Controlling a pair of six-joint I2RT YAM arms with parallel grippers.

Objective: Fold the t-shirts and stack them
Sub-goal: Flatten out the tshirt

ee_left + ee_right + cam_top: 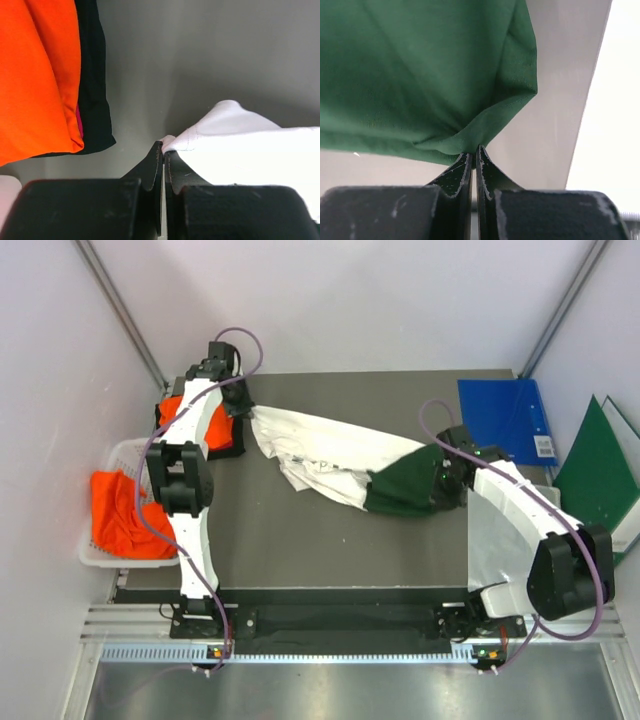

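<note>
The white t-shirt (330, 450) lies across the middle of the grey table (320, 545), pulled into a long band that runs from the far left to the right. Black print shows on its front, too small to read. Its dark green sleeve (400, 490) forms the right end of the band.

The left gripper (163, 150) is at the far left end. Its jaws are pressed together on a thin edge of the white cloth, with no gap visible between them. The cloth rises in a small peak just beside the pinch.

The right gripper (473, 151) is at the right end. Its jaws are closed tight on a gathered fold of the green sleeve, and the fabric fans out above the pinch point.

A folded orange t-shirt (217, 427) sits at the far left of the table on a black cloth (92, 75), partly under the left arm. It lies near the held white edge but apart from it. A thin strip of magenta shows between the orange and the black.

A crumpled orange t-shirt (120, 515) lies in the white basket (128, 448), off the left edge of the table.

A blue folder (505, 420) lies at the far right corner. A green folder (595, 475) lies farther right, beyond the table edge.
</note>
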